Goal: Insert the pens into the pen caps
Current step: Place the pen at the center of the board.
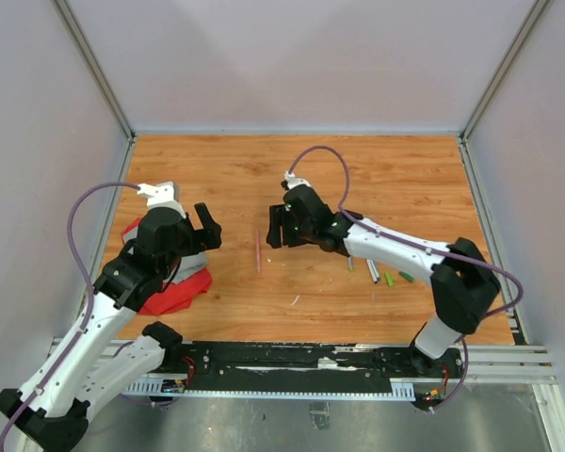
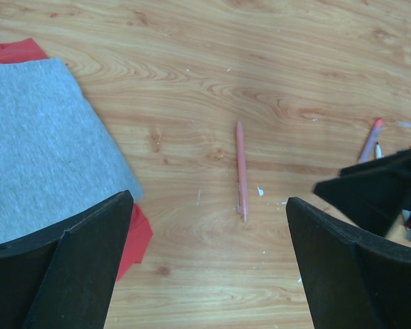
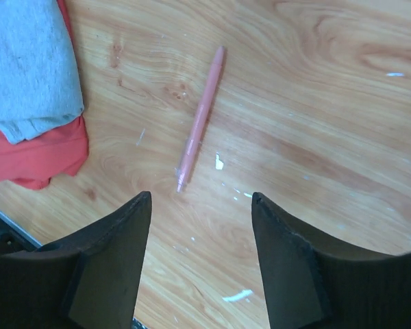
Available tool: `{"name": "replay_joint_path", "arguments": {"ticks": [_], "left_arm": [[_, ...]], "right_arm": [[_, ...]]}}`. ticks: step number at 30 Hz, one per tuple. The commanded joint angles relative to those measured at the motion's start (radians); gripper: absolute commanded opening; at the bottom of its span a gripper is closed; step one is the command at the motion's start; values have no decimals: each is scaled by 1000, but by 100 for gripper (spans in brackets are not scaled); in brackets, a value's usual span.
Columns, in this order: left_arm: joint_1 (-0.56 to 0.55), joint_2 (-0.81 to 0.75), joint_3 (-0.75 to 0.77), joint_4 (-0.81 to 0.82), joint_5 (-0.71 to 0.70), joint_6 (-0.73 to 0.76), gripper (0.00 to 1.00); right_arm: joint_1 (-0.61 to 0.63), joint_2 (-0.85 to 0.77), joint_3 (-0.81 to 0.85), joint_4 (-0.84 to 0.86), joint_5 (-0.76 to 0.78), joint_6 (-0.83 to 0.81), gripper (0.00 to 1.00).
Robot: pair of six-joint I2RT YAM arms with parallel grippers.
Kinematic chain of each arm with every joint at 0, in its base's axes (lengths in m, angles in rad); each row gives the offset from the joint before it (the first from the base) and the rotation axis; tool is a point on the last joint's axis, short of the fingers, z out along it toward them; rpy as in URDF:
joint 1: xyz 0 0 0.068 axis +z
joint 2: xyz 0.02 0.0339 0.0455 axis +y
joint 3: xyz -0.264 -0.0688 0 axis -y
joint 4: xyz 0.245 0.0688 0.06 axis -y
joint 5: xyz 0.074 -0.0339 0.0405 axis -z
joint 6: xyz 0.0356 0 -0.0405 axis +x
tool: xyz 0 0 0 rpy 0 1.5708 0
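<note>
**A:** Where does the pink pen lie?

**B:** Flat on the wooden table, alone, between the two arms, with its narrow end toward the near edge. The right gripper hovers above it with its jaws apart. The pen's narrow end sits just ahead of the gap, so it looks lined up for a pick.

**A:** And the left gripper?

**B:** It is spread wide too and holds nothing. It hangs by the edge of the grey cloth, which lies on a red cloth. It faces the same pen from the other side, probably to be ready for a handover.

**A:** And the caps?

**B:** Two green pen caps rest well apart from the pink pen, beside a few other pens near the right forearm. No loose pink cap shows in any view, so which cap suits that pen cannot be told. The task looks barely begun.
</note>
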Motion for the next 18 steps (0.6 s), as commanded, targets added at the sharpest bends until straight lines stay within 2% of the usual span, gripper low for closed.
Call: {"name": "replay_joint_path", "arguments": {"ticks": [1, 6, 9, 12, 18], "left_arm": [[5, 28, 35, 30, -51, -14, 100], [6, 47, 55, 41, -41, -8, 100], [6, 49, 59, 61, -35, 13, 100], [6, 57, 61, 86, -40, 21, 100], [6, 88, 43, 154, 2, 59, 100]], "right_arm": [[-44, -135, -105, -32, 14, -126, 62], [-92, -295, -174, -102, 24, -168, 77], [-115, -377, -209, -157, 55, -211, 82], [-133, -467, -269, -172, 98, -215, 83], [-203, -628, -342, -214, 66, -199, 85]]}}
